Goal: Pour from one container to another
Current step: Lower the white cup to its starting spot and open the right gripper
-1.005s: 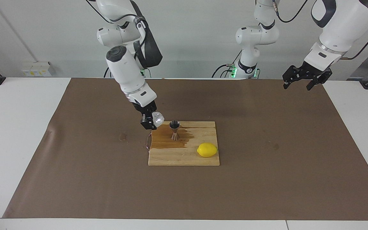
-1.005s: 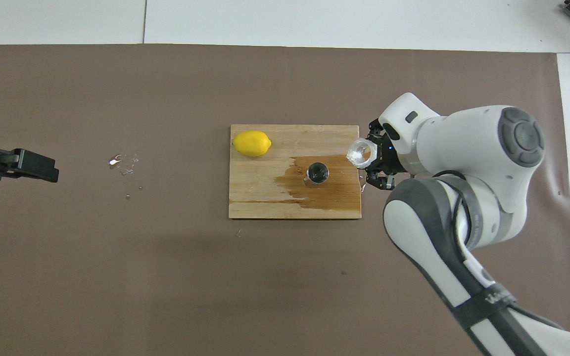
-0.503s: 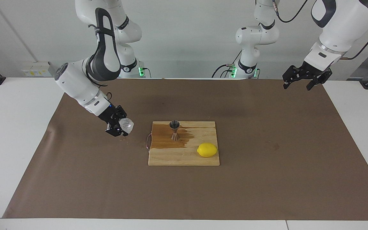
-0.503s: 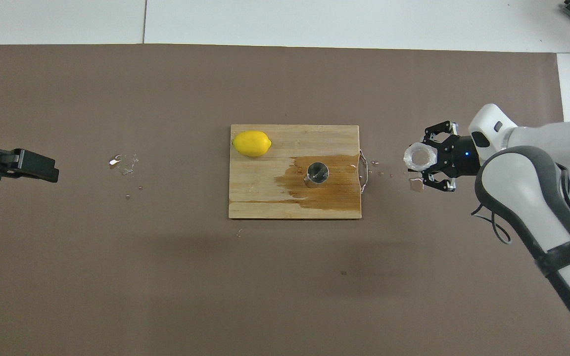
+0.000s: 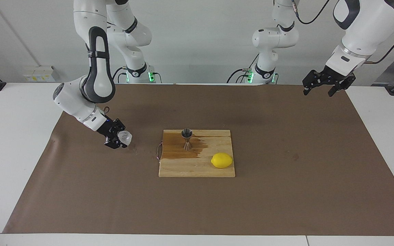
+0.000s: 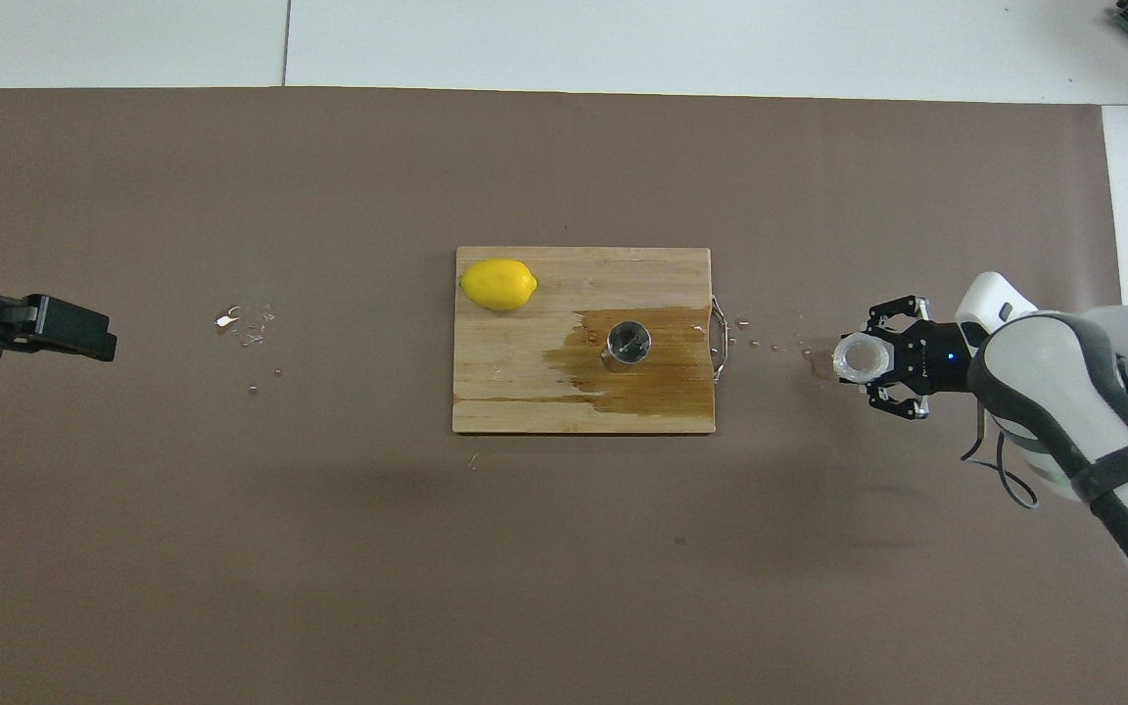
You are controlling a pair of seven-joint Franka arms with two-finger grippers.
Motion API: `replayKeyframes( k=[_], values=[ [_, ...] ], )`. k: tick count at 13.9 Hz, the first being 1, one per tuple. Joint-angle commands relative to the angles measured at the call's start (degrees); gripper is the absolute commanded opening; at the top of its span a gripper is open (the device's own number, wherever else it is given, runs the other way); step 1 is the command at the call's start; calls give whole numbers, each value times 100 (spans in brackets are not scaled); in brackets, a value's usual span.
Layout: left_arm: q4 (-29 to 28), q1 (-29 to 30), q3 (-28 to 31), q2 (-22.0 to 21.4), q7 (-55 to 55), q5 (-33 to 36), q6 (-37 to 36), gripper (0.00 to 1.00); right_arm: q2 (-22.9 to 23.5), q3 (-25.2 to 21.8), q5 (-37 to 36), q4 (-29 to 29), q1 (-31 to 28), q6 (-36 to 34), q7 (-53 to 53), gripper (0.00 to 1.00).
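Note:
My right gripper (image 5: 121, 139) is shut on the small translucent white cup (image 5: 126, 137), holding it roughly upright and low over the brown mat, beside the board toward the right arm's end of the table. I cannot tell whether the cup touches the mat. From overhead the cup (image 6: 859, 358) shows its open mouth between the right gripper's (image 6: 872, 360) fingers. The steel hourglass jigger (image 5: 187, 138) stands upright on the wet, darkened part of the wooden cutting board (image 5: 197, 169); it also shows in the overhead view (image 6: 629, 343). My left gripper (image 5: 321, 90) waits open and empty, raised over the mat's edge.
A yellow lemon (image 5: 222, 160) lies on the board's dry corner, farther from the robots than the jigger. Water drops lie on the mat (image 6: 765, 341) between board and cup. More drops (image 6: 246, 318) lie toward the left arm's end.
My right gripper carried the cup from beside the jigger, off the board and down toward the right arm's end of the table. The left arm has not moved.

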Motion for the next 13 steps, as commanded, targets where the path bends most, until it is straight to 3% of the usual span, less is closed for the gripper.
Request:
replayKeyframes(
  k=[1, 2, 3, 4, 5, 9, 13],
  values=[
    [-7, 5, -2, -69, 8, 102, -85, 100, 291, 81, 863, -59, -95, 103, -841, 17],
    [-7, 5, -2, -69, 8, 102, -85, 100, 353, 81, 988, -59, -95, 95, -992, 17],
    [-7, 5, -2, -69, 8, 102, -85, 100, 354, 81, 990, -50, -95, 103, -1028, 25],
    [-7, 5, -2, -69, 8, 102, -85, 100, 362, 72, 990, -32, -95, 103, -1020, 46],
    [-7, 5, -2, -69, 8, 102, -85, 100, 362, 72, 990, -15, -52, 121, -1011, 99],
    [-7, 5, -2, -69, 8, 102, -85, 100, -5, 37, 579, -6, 159, 147, -372, 100],
    [-7, 5, -2, -69, 8, 102, -85, 100, -665, 54, -1098, -6, 291, -80, 2085, 100]
  ],
)
